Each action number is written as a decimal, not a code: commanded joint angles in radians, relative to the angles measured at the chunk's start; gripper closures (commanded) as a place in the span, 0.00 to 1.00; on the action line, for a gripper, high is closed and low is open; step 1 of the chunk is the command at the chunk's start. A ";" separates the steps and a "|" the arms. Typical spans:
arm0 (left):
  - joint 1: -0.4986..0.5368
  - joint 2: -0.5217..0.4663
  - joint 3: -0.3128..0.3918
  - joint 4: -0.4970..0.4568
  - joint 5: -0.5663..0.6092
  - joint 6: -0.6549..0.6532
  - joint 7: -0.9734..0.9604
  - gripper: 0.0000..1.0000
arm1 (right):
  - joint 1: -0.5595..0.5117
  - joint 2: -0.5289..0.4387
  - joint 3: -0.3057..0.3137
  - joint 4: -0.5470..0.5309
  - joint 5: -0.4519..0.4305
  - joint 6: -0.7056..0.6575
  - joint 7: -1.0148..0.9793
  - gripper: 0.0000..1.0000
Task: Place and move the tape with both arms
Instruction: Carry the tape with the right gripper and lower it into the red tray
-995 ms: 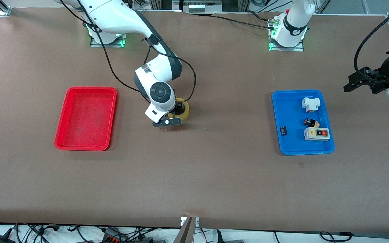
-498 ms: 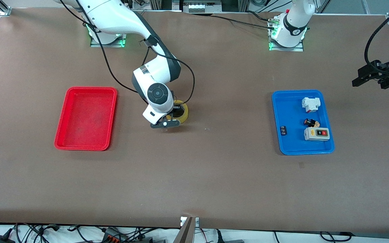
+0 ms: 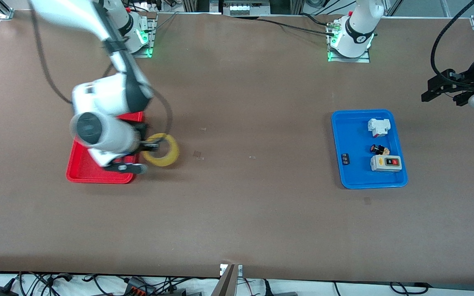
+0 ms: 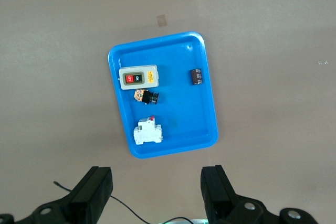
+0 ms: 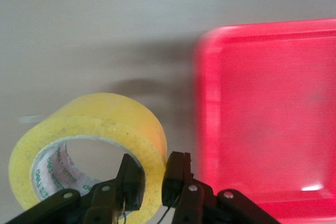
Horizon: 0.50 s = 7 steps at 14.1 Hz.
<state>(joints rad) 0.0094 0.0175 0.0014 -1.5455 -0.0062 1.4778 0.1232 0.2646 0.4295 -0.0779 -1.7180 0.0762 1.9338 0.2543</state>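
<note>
The tape (image 3: 162,149) is a yellowish ring with a wide centre hole. My right gripper (image 3: 144,144) is shut on its wall, one finger inside the hole and one outside, and holds it in the air over the table just beside the red tray (image 3: 81,168). In the right wrist view the tape (image 5: 100,124) fills the near field between the fingers of my right gripper (image 5: 153,182), with the red tray (image 5: 273,114) beside it. My left gripper (image 3: 442,86) is open and empty, up in the air past the blue tray at the left arm's end of the table; it also shows in the left wrist view (image 4: 156,192).
A blue tray (image 3: 354,172) at the left arm's end holds a white-and-red block (image 3: 378,127), a grey switch box (image 3: 386,163), a small dark button part (image 3: 378,149) and a small black piece (image 3: 345,159). In the left wrist view the blue tray (image 4: 202,124) lies below.
My right arm has lifted the tape off the middle of the table and swung it toward the red tray. My left gripper has stayed near the table's end, shifting slightly.
</note>
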 commanded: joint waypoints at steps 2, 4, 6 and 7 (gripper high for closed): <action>-0.013 -0.022 0.012 -0.001 0.015 -0.001 0.004 0.00 | -0.097 -0.122 -0.009 -0.224 -0.159 0.057 -0.064 1.00; -0.011 -0.022 0.012 -0.001 0.009 0.003 -0.013 0.00 | -0.169 -0.120 -0.016 -0.256 -0.167 0.099 -0.151 1.00; -0.011 -0.022 0.005 -0.002 0.008 0.013 -0.054 0.00 | -0.221 -0.083 -0.016 -0.279 -0.164 0.152 -0.178 1.00; -0.011 -0.022 0.002 -0.002 0.006 0.013 -0.059 0.00 | -0.240 -0.066 -0.014 -0.290 -0.161 0.177 -0.193 1.00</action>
<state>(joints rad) 0.0090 0.0092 0.0027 -1.5448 -0.0062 1.4853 0.0901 0.0665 0.3649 -0.1022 -1.9639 -0.0807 2.0604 0.1035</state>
